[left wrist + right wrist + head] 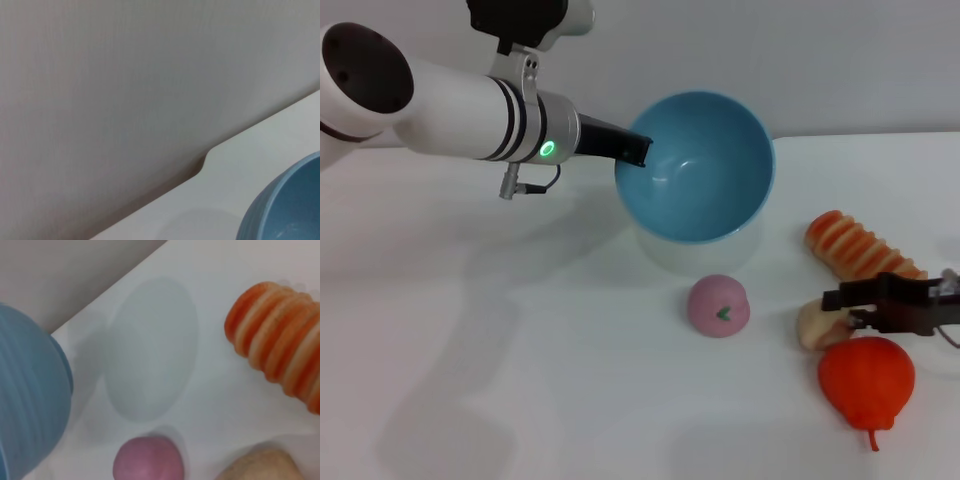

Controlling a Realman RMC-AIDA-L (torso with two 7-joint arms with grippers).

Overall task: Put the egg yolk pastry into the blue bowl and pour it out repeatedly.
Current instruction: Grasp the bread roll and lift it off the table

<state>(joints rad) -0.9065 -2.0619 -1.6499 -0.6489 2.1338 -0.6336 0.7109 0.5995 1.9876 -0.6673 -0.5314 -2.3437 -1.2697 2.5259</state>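
The blue bowl point(705, 165) hangs above the table, tipped with its mouth toward me, and it looks empty. My left gripper point(635, 150) is shut on its left rim. The bowl's outer wall also shows in the left wrist view point(290, 210) and in the right wrist view point(30, 390). The egg yolk pastry point(815, 328) lies on the table at the right, between the striped bread and the red fruit. My right gripper point(840, 310) is open, right over the pastry's right side, which it partly hides. The pastry also shows in the right wrist view point(260, 465).
A pink bun with a green mark point(718, 305) lies below the bowl and shows in the right wrist view point(147, 460). An orange-and-cream striped bread point(860, 250) lies behind the right gripper, a red-orange pear-shaped fruit point(867, 380) in front of it. The white table point(520, 350) meets a wall behind.
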